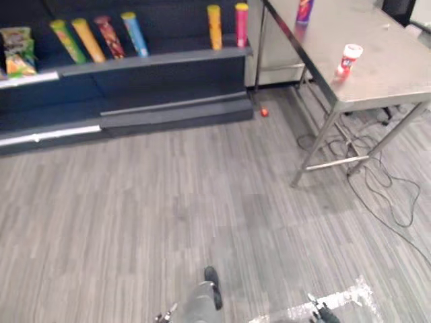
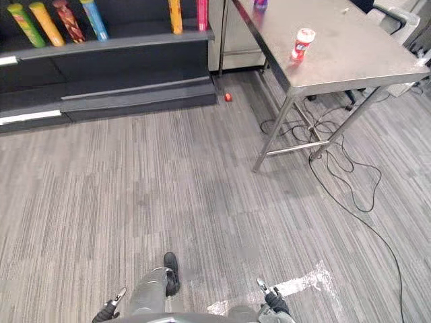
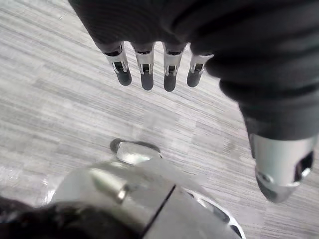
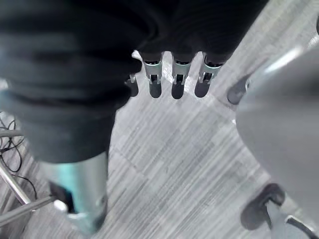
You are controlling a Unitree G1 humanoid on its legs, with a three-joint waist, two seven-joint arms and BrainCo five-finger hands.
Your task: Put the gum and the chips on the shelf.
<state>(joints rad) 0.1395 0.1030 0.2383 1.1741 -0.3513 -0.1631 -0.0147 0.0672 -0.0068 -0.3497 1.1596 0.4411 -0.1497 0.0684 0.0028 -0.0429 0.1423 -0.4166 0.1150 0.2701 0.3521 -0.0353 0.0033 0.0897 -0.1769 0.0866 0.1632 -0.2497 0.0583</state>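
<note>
gum (image 1: 349, 59) sits on table (image 1: 384, 77), far from right hand (image 2: 273, 303).

You've got a dark blue-grey shelf unit (image 1: 168, 59) top L. On its upper ledge four tall tube cans lean: green (image 1: 66, 40), yellow (image 1: 88, 39), dark red (image 1: 109, 36), blue (image 1: 135, 33). An orange tube (image 1: 214, 27) & a pink tube (image 1: 241, 24) stand upright at the R end, w/ green-yellow snack bags (image 1: 17, 50) far L. The steel bench (image 1: 377, 60) top R carries a small white-and-red canister (image 1: 348, 59) near its front edge & a purple can (image 1: 304, 11) further back. On the grey plank floor (image 1: 168, 202) there's a small red object (image 1: 264, 112) by the shelf's R corner.
</note>
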